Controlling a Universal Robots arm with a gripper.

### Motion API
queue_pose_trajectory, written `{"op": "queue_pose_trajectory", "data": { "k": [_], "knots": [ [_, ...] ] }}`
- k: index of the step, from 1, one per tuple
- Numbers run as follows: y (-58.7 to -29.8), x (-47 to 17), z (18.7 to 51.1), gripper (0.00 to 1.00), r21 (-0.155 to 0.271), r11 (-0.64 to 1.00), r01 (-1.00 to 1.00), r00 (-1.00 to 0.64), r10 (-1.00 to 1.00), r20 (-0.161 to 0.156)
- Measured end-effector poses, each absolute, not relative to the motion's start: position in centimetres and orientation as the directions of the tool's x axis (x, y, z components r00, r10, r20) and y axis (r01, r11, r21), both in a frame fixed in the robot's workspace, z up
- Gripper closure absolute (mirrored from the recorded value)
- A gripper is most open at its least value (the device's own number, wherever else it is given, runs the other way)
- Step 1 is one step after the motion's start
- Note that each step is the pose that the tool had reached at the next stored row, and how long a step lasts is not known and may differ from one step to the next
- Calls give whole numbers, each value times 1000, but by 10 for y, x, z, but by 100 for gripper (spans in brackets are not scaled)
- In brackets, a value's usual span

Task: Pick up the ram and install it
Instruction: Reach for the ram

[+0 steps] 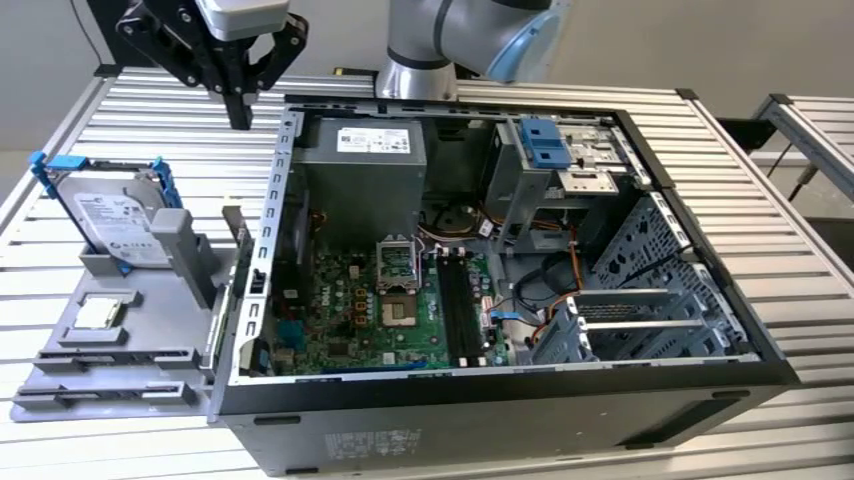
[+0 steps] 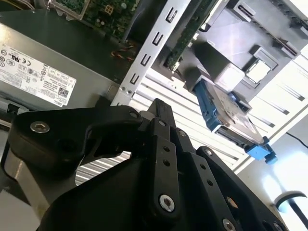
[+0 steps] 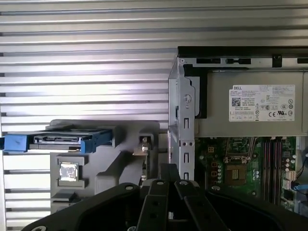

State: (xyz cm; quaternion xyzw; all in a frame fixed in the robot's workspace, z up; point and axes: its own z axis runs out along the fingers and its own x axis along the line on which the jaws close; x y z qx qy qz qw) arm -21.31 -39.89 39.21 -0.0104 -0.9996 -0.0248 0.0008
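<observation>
- The end effector [image 1: 240, 108] is hanging in the air above the table [image 1: 147, 120], at the exterior view's left of the computer case [image 1: 781, 365] and near its back corner.
- Its two black fingers [image 1: 242, 92] are pointing down and are pressed together, with nothing pinched between them. They are touching nothing.
- In both wrist views the fingers are also lying against each other at the tip [image 2: 161, 109] [image 3: 169, 169].
- The ram [image 2: 186, 36] is showing in the second wrist view as a thin dark green strip. It is standing on its edge in the grey holder [image 1: 147, 335], just beside the case's outer side wall and apart from the end effector.
- The grey holder is lying on the table against the case. It is also carrying the hard drive [image 1: 123, 228] in its blue frame, tilted, and a small square silver chip [image 1: 100, 313] lying flat.
- The case is lying on its side with the panel off, so the green motherboard [image 1: 354, 315] and the grey power supply [image 1: 360, 175] are facing up.
- The table is made of silver ribbed slats. A second table [image 1: 817, 125] of the same kind is standing at the exterior view's right.
</observation>
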Motion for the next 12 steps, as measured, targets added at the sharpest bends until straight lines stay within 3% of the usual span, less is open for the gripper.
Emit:
{"op": "queue_pose_trajectory", "data": {
  "k": [12],
  "knots": [
    [-399,-245,392,100,49,999,6,-1000,6,2]
  ]
}}
